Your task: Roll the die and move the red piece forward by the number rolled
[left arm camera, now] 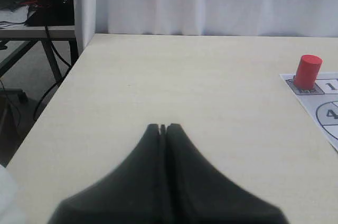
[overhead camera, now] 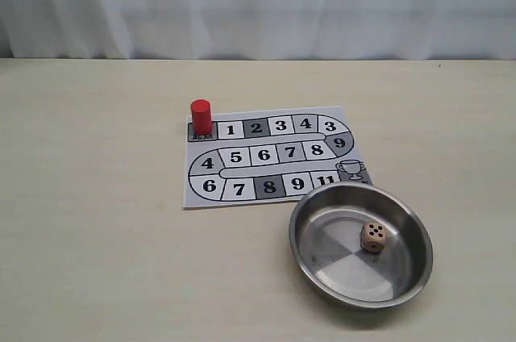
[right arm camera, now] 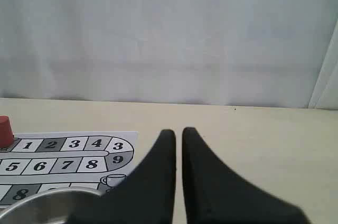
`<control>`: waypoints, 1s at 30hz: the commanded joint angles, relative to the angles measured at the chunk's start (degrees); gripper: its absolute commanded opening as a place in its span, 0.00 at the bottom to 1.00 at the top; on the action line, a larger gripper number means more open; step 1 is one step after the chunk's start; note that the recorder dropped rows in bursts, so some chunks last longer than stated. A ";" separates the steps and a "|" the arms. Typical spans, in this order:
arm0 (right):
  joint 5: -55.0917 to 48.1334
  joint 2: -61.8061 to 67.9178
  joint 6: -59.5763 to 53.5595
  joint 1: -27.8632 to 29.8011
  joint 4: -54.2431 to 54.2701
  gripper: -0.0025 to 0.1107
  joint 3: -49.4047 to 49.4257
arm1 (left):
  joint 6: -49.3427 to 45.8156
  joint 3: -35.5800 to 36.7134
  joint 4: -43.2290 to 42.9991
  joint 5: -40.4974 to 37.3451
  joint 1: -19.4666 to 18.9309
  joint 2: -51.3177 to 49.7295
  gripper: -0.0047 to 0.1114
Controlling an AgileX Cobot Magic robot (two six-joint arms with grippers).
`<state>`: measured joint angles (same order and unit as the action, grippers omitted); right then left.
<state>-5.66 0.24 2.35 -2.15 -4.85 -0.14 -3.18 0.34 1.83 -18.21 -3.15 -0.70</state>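
1. Locate the die (overhead camera: 373, 237); it lies inside the metal bowl (overhead camera: 293, 239), right of the bowl's centre, resting on the floor and clear of the wall; the bowl sits just beside the lower right corner of the board (overhead camera: 194, 197).
2. Locate the red piece (overhead camera: 201, 117); it stands upright on the grey start square at the upper left corner of the board, just beside square 1.
3. Check the left gripper (left arm camera: 162, 127); its fingers are pressed together and hold nothing; it hangs over bare table (overhead camera: 97, 197), well apart from the red piece.
4. Check the right gripper (right arm camera: 178, 131); its fingers are almost together with only a slim gap, and hold nothing; it sits near the bowl.
5. The roll appears not yet started; use the right gripper, as it is the nearer; spread the fingers wide before descending; come straight down over the die to avoid the bowl's sloped wall; grip two opposite flat faces, not corners; lift, then release above the bowl's centre so the die tumbles and stays contained.
6. Read the upward face only once the die is at rest; at present five pips show on the camera-facing side; the top face is not legible.
7. Board markings: top row 1, 2, 3, 4, 3, then 9; middle row 4, 5, 6, 7, 8; bottom row 6, 7, 8, 9, 11, ending at a trophy symbol; the start-square text is too small to read; no brand is visible.
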 commanded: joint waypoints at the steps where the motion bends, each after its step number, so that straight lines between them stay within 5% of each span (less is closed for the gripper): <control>1: -0.23 -0.24 0.07 -0.01 0.13 0.06 0.14 | -0.01 -0.34 -0.08 0.69 0.47 0.02 0.04; 18: 9.20 -0.24 0.34 -0.01 7.36 0.06 -2.25 | -0.01 -0.34 -0.08 0.69 0.47 0.02 0.04; 25: -14.14 4.94 0.34 -0.01 7.55 0.06 -22.22 | -0.01 -0.34 -0.08 0.69 0.47 0.02 0.04; 30: -26.76 24.41 -0.66 -0.01 7.41 0.07 -35.05 | -0.01 -0.34 -0.08 0.69 0.47 0.02 0.04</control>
<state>-28.39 18.03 2.49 -2.15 2.51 -31.71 -3.18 0.34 1.83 -18.21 -3.15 -0.70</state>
